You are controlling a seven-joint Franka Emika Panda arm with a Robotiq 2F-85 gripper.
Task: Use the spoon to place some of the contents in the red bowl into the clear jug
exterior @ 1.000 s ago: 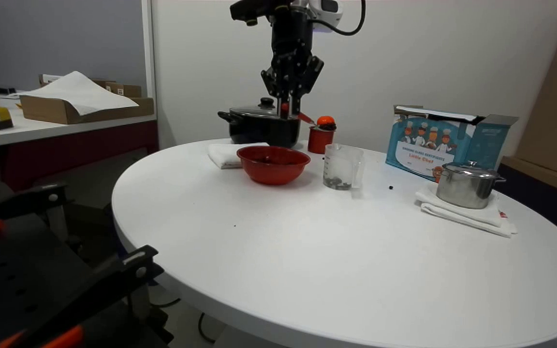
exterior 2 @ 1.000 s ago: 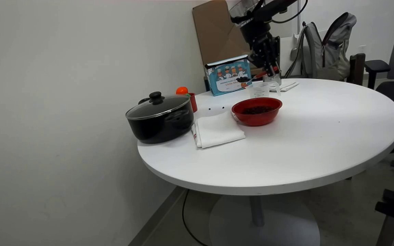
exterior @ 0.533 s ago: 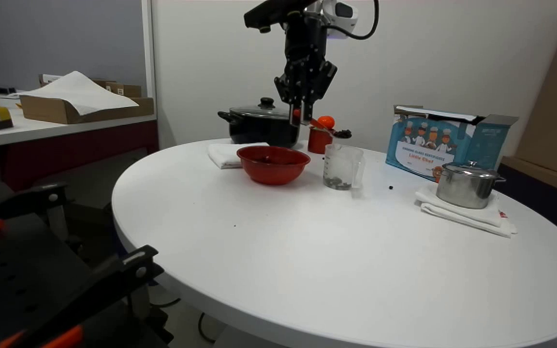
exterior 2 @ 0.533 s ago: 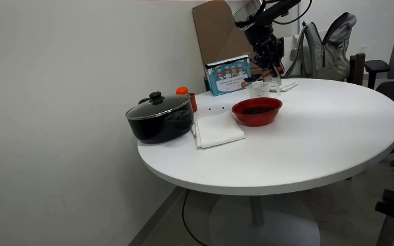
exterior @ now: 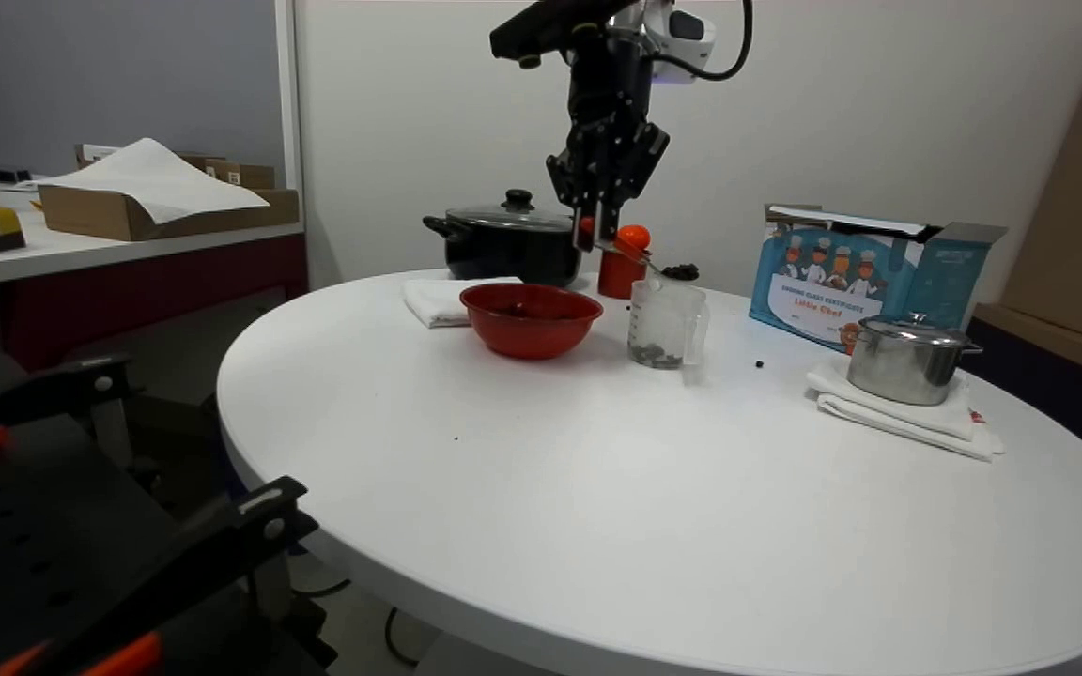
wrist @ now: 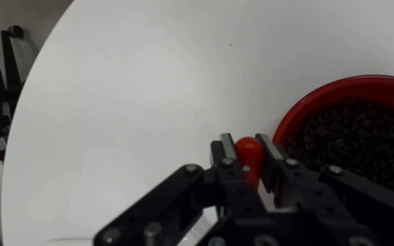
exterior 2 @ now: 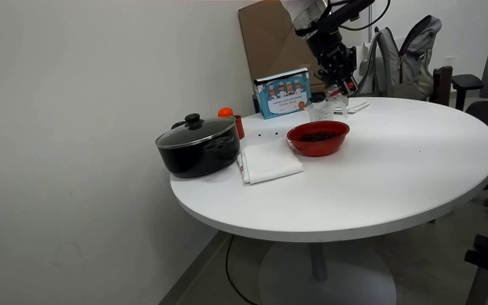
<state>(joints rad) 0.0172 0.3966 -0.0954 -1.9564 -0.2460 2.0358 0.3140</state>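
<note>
The red bowl (exterior: 532, 329) holds dark beans and stands on the white table; it also shows in an exterior view (exterior 2: 318, 148) and at the right of the wrist view (wrist: 294, 116). The clear jug (exterior: 665, 314) stands beside it with a few beans at its bottom, and shows behind the bowl in an exterior view (exterior 2: 321, 112). My gripper (exterior: 595, 235) is shut on the red handle of the spoon (wrist: 249, 150). The spoon (exterior: 635, 253) slants down from the gripper. Its head, heaped with dark beans (exterior: 680, 272), is at the jug's rim height, over or just behind the opening.
A black lidded pot (exterior 2: 197, 148) and a red cup (exterior: 618, 274) with an orange-topped thing stand at the back. A folded white cloth (exterior 2: 269, 161) lies by the bowl. A blue box (exterior: 823, 282) and a metal pot (exterior: 907, 366) on a cloth stand farther along. Loose beans (exterior: 759, 363) lie about.
My gripper has carried the loaded spoon away from above the bowl side toward the jug and slightly lower. The spoon's head has come to the jug's rim. Bowl and jug have not moved.
</note>
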